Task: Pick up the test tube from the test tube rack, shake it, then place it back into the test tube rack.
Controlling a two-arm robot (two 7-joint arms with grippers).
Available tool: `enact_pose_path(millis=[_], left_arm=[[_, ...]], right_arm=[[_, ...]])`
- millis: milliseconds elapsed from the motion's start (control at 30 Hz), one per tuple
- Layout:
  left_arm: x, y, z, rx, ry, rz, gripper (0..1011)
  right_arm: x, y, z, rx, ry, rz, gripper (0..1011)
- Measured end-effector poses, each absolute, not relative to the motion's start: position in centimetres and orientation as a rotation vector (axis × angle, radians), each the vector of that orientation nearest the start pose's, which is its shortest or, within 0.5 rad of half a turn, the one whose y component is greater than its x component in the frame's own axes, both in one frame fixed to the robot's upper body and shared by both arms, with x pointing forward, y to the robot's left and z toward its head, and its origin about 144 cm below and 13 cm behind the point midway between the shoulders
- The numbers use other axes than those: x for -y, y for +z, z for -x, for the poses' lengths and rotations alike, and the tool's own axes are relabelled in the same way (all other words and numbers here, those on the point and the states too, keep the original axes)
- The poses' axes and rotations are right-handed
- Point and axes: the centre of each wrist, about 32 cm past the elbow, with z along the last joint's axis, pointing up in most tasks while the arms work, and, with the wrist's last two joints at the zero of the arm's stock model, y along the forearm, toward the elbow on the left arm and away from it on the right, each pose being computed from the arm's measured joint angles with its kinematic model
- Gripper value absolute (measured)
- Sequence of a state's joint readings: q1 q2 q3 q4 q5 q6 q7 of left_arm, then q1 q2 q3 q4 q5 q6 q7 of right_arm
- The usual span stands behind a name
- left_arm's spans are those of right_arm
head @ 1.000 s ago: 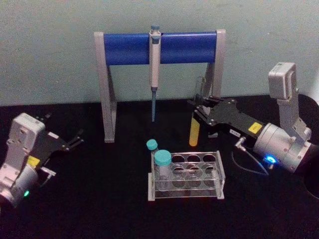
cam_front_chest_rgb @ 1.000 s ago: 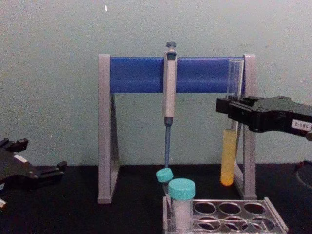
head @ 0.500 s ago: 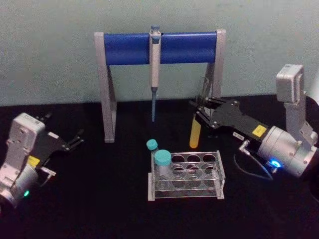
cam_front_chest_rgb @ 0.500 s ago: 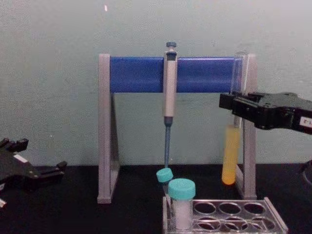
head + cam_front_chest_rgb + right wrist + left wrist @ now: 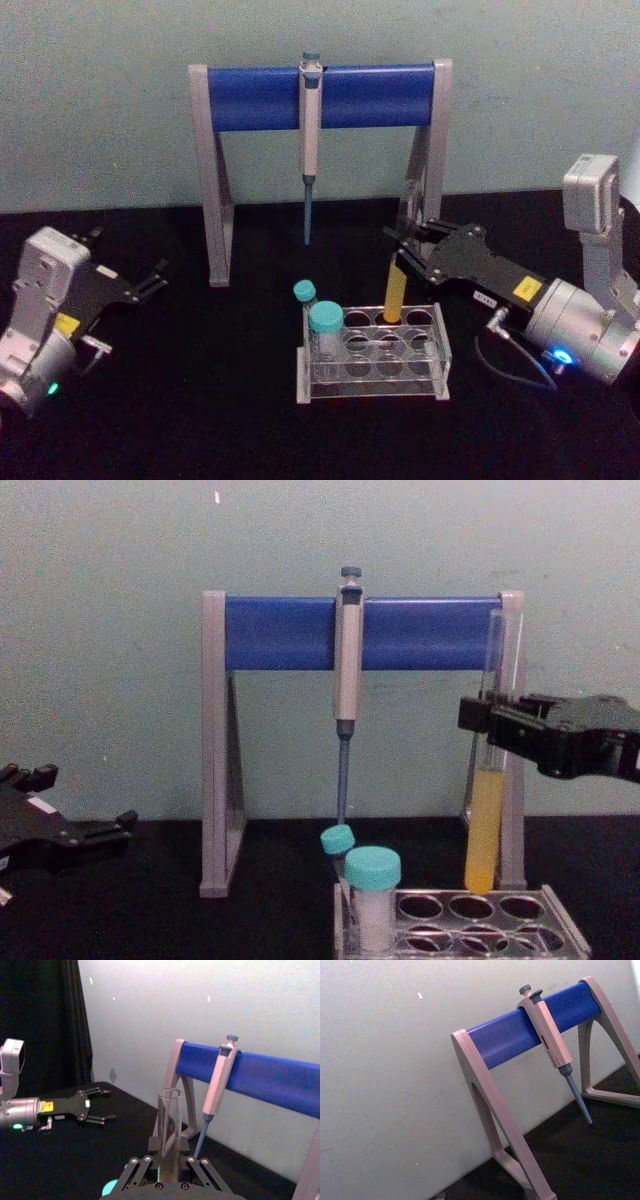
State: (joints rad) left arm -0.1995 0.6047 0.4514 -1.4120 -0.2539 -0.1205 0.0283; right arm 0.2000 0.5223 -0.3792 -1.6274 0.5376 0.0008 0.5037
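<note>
Tall clear glass test tube [image 5: 394, 293], yellow liquid inside, is hanging from my right gripper [image 5: 410, 243], which is clamping its upper part; base at back row of clear plastic rack [image 5: 441, 352].

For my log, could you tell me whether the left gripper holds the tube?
No, the right gripper holds the tube, while the left gripper sits open and empty.

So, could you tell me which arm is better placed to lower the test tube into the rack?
Right: the right gripper grips the test tube, its tip at a back-row hole of the test tube rack. The left gripper sits open, far left.
</note>
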Motion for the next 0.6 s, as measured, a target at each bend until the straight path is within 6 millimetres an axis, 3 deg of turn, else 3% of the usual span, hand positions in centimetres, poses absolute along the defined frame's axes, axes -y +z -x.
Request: enact_pose_path(millis=[600], left_arm=[[-30.97,113.98,-48.86,0.285,1.248,-0.304,1010]], right_arm=[[26.29,119.41,-49.52,0.033,-0.72,0.008,225]])
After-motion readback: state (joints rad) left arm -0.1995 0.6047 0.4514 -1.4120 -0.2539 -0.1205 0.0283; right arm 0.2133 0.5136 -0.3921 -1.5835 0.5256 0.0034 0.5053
